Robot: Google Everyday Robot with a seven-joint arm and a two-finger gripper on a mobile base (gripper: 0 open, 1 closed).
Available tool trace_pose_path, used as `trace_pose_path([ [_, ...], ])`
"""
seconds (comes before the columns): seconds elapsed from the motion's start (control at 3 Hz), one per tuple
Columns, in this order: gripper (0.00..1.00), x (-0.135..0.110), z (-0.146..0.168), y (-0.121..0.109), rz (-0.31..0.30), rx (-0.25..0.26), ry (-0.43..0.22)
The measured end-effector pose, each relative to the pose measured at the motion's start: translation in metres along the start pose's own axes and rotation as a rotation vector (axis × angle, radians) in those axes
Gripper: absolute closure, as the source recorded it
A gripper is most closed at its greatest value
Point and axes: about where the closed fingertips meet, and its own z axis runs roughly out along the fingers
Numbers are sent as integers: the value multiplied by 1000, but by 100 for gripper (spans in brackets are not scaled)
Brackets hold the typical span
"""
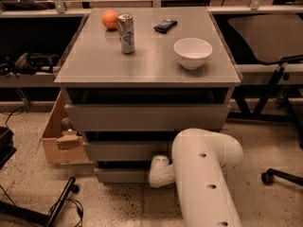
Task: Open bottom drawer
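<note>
Claw [159, 168] low at the cabinet foot, under the desk's front edge, against the right part of the bottom drawer [120, 175]. The arm [203, 174] hides its working end; apart or together, cannot tell.

Progress: bottom drawer front sits under the middle drawer [125, 150], set a little further back, with only a dark gap above it. No tray shows, so judged shut or barely started. Contact with the front looks likely but is hidden. The pull itself is left to do.

Containers:
- Bowl [192, 52], white, near the desk's right edge, upright, looks empty.
- Can [126, 33], upright, left of the desk's centre, a little toward the front.
- Box [59, 141], cardboard, on the floor below the desk's left edge; contents unclear.
- All three drawers: insides hidden.

Also on the desk: orange [110, 19] by the back left corner; a dark flat thing [165, 25] near the back edge.
</note>
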Motion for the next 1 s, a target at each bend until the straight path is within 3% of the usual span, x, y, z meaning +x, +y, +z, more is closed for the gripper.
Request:
trace_pose_path([
  [0.33, 87, -1, -7, -2, 0, 0, 0],
  [0.67, 100, -2, -16, -4, 0, 0, 0],
  [1.0, 82, -2, -21, -6, 0, 0, 0],
])
